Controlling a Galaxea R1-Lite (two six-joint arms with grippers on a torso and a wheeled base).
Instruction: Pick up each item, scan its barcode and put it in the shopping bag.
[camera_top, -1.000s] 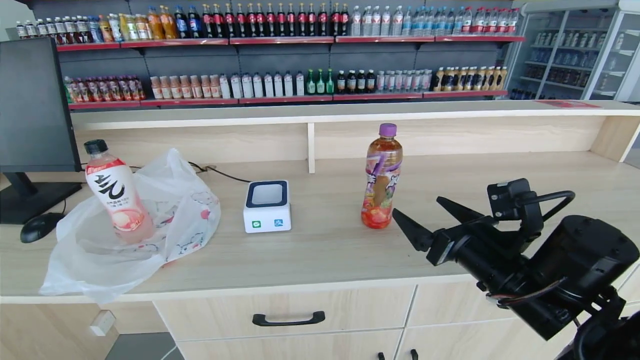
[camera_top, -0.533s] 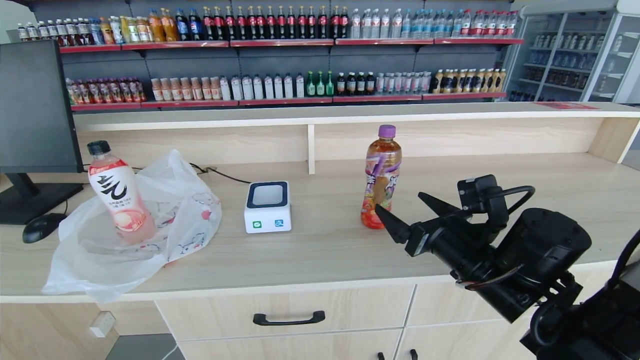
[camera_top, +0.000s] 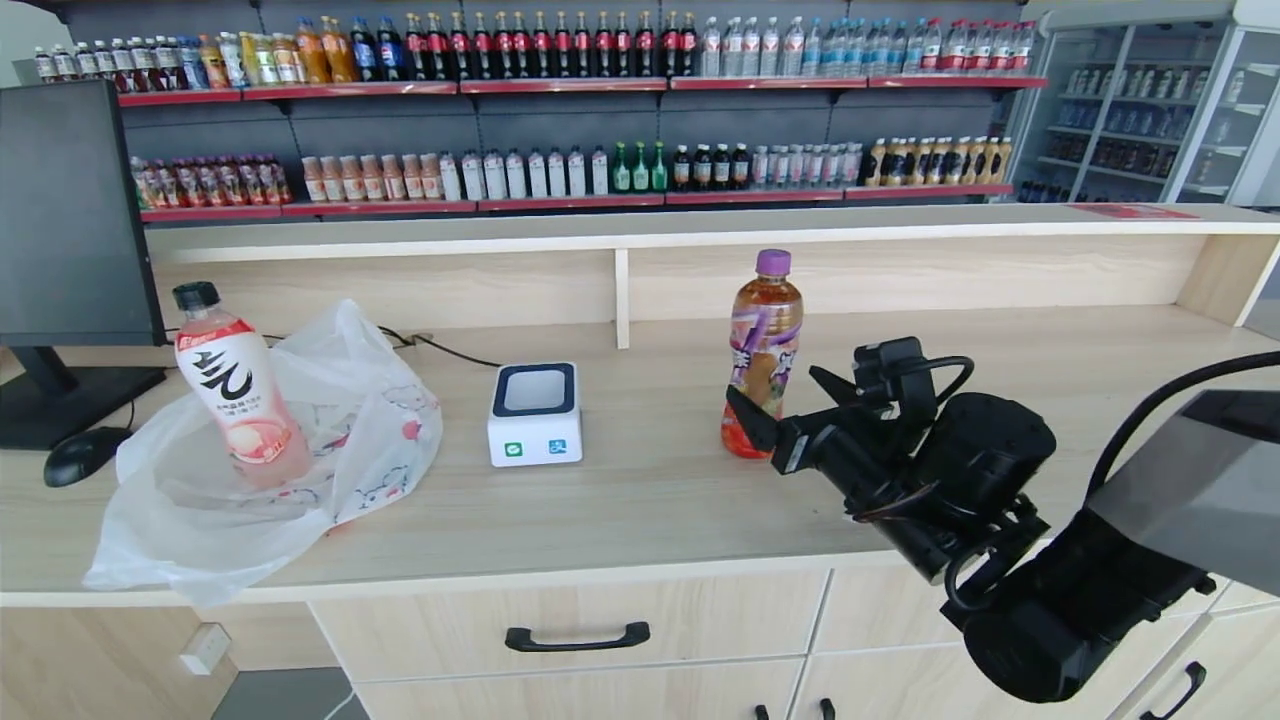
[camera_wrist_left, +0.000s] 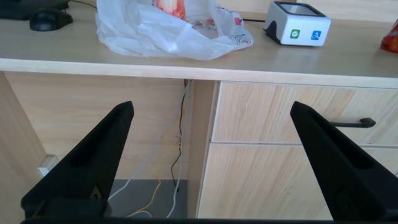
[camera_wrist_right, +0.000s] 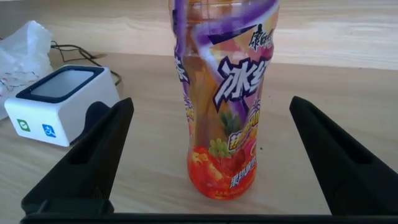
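Drink shelves (camera_top: 600, 85) line the shop wall behind a pale wooden table (camera_top: 650, 500). At its near right, the right pincer (camera_top: 771, 382) is spread wide and holds nothing. Its two black fingers (camera_wrist_right: 93, 155) flank the purple-capped bottle (camera_top: 765, 340), which stands upright in line with the gap, and neither finger touches it. The left pincer (camera_wrist_left: 211, 106) is also wide open and empty, hanging below the table edge before the drawer fronts and their black handle (camera_wrist_left: 351, 123).

The white scanner (camera_top: 535, 412) sits left of the bottle with bare wood between them. Farther left lies the crumpled shopping bag (camera_top: 200, 540) with a pink bottle (camera_top: 240, 385) standing in it, then a mouse (camera_top: 75, 455) and monitor (camera_top: 70, 210). Open tabletop stretches to the right of the purple-capped bottle.
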